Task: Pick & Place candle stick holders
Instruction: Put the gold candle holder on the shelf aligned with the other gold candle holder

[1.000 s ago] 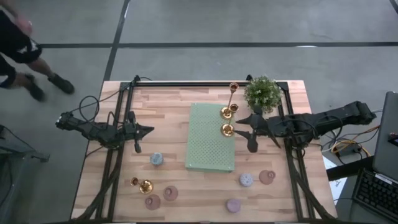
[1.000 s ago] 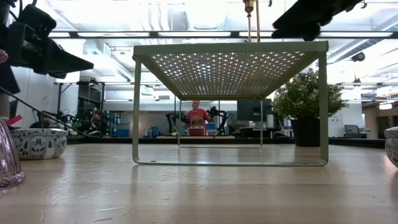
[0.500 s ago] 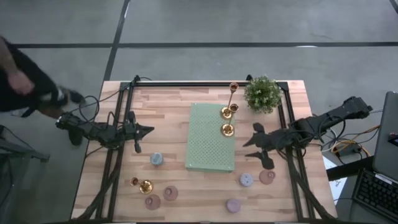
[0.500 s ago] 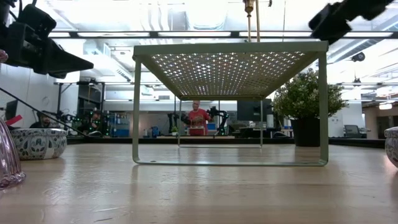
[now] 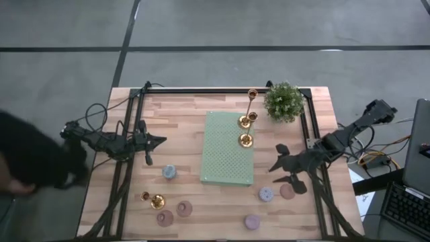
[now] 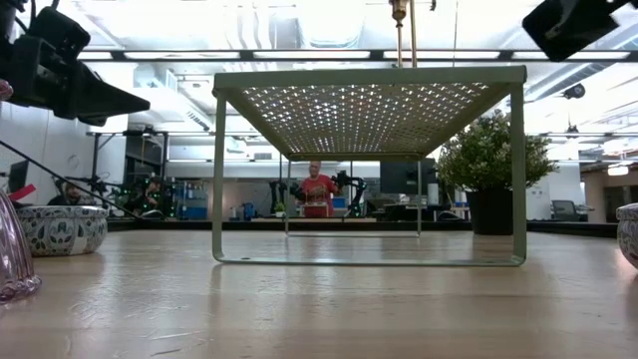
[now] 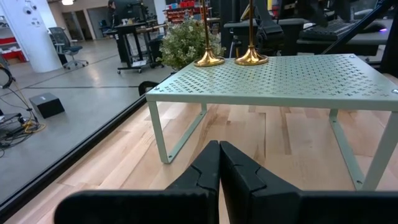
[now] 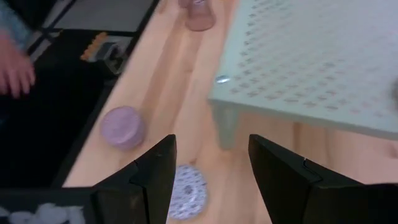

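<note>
Two candle stick holders (image 5: 246, 130) stand on the mat's (image 5: 227, 158) far right part, the plant (image 5: 283, 101) beyond, others scattered near

Pale green perforated metal stand (image 5: 227, 149) bears shiny gold candle holders (image 5: 246, 140). Light wood-grain table (image 5: 181, 128). A round lavender cup (image 8: 123, 127); beside it one blue-and-white, seemingly floral-patterned (image 8: 186, 191). Leafy green plant (image 5: 283, 101).

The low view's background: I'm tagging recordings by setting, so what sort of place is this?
Probably an open robotics lab or workshop. Behind the wooden table and the green perforated stand are workbenches with equipment, a person standing at one, and an industrial ceiling with strip lights.
</note>
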Action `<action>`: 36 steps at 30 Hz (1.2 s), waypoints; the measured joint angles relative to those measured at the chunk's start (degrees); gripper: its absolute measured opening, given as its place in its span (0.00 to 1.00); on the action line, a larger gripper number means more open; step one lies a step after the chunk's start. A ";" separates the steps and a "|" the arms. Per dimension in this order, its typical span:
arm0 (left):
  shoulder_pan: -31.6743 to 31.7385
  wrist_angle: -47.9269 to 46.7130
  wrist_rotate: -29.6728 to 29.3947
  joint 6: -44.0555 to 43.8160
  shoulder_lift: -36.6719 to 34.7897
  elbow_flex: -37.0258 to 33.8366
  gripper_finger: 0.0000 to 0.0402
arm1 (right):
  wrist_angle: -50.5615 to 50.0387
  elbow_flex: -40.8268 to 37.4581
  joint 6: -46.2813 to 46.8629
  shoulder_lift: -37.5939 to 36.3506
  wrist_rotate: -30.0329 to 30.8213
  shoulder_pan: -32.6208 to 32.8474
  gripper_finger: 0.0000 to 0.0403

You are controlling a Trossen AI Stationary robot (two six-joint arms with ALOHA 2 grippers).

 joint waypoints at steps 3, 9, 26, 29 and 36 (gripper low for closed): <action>0.02 0.00 -0.01 0.00 0.00 0.01 0.03 | 0.01 0.00 0.12 0.00 -2.04 1.29 0.48; 0.02 0.00 0.01 0.00 0.00 0.00 0.03 | 0.11 0.00 0.75 0.00 -2.21 2.65 0.48; 0.02 0.07 -0.23 1.32 0.01 -0.01 0.03 | 0.11 0.00 1.91 0.04 -2.23 2.73 0.48; 0.02 0.07 -0.21 1.42 0.00 -0.02 0.03 | 0.11 0.00 1.93 0.04 -2.22 2.73 0.48; -0.04 3.18 3.78 -21.13 0.07 -0.26 0.03 | 0.17 0.00 1.93 0.04 -2.21 2.71 0.48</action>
